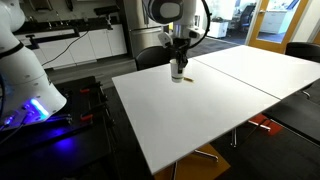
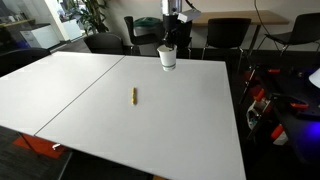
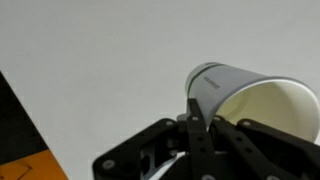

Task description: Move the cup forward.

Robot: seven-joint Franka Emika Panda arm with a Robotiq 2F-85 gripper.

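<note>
Nearest me is the wide white table (image 2: 185,135), two tops pushed together with a thin seam running across it at an angle. Out on the open middle of the table lies a small yellow stick (image 2: 133,96), by itself; it shows plainly in both exterior views. Further along, close to the table's far edge, is the cup (image 2: 167,58), white with a darker band near its base, well apart from the stick. The gripper (image 2: 169,44) comes straight down onto it from above. In an exterior view taken from another side, the cup (image 1: 177,71) hangs under the gripper (image 1: 177,62) near the middle of the table's far side, and the arm's white body rises behind it.

Neither exterior view lets me see how the fingers meet the cup. The wrist view does. There the cup (image 3: 255,90) fills the right side of the picture, its mouth turned toward the camera so that the pale inside shows. The black fingers (image 3: 196,130) are closed together on its wall just at the rim. Its base is clear of the table. Beyond the table's far edge stand dark chairs (image 2: 230,35).
</note>
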